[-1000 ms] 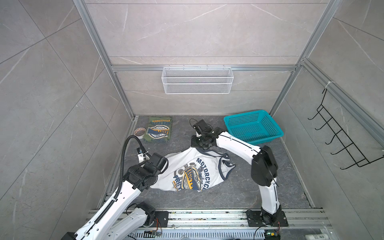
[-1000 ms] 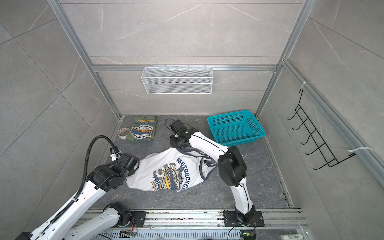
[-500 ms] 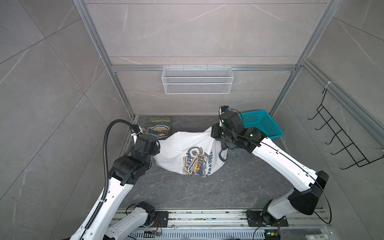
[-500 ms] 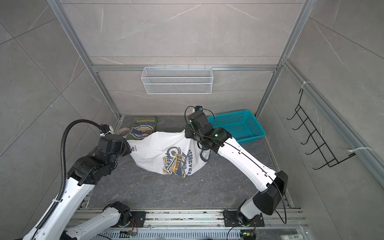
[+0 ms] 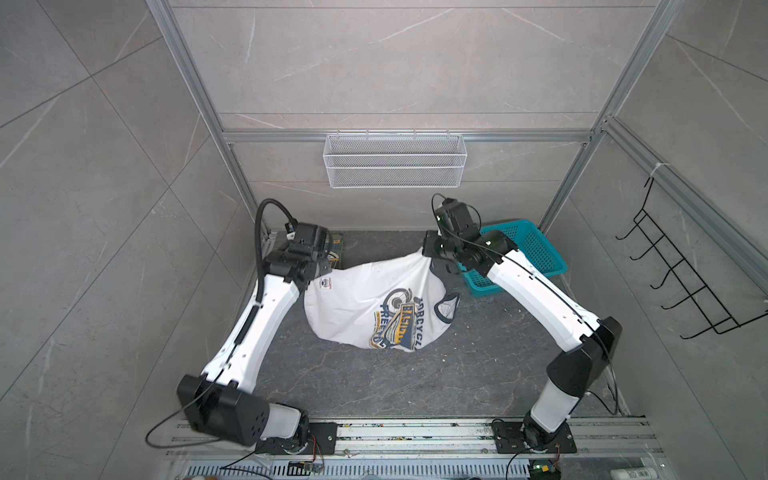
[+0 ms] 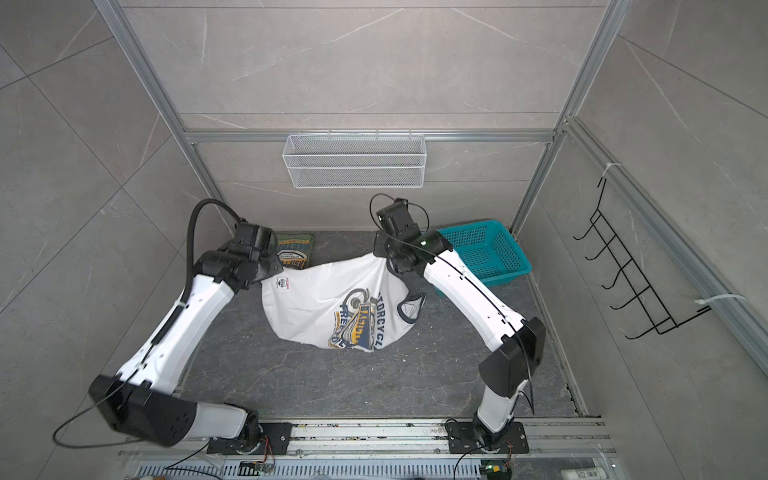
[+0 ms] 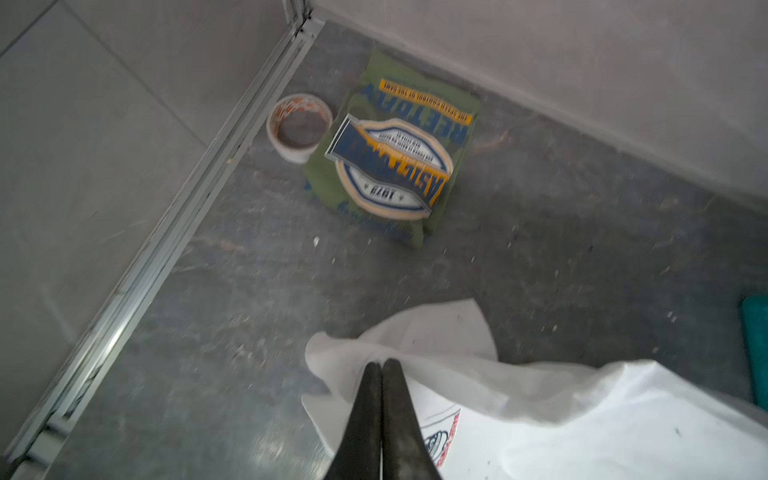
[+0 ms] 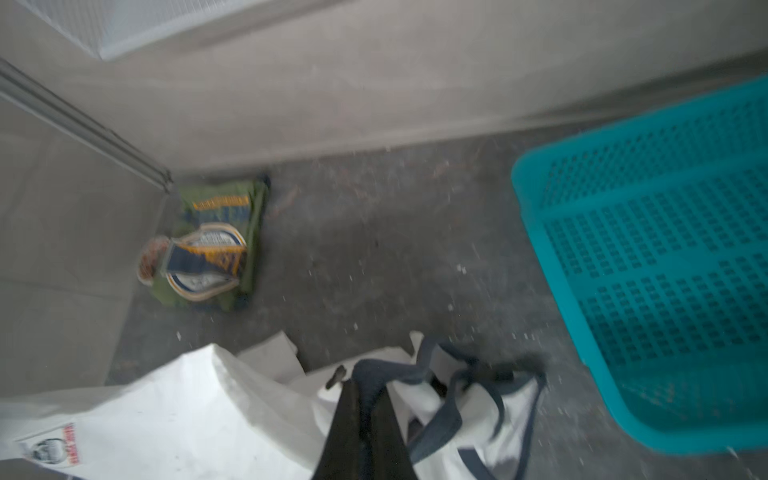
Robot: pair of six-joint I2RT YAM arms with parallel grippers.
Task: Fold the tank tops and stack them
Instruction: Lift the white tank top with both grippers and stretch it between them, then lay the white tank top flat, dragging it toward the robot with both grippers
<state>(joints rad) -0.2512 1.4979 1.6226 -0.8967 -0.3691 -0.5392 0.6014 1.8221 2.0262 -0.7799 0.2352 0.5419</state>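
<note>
White tank top point(image 5: 357, 299), "ORCYCL" print, clenched by left hand point(image 7: 381, 366) and right hand point(image 8: 366, 388)

Grey marbled walls point(image 5: 395, 62) stand framed by aluminium posts point(image 5: 188, 83); a white wire basket point(image 5: 395, 160) hangs on the back wall (a black hook rack point(image 5: 685, 264) on the right one) above the dark, speckled floor point(image 5: 395, 386).
</note>
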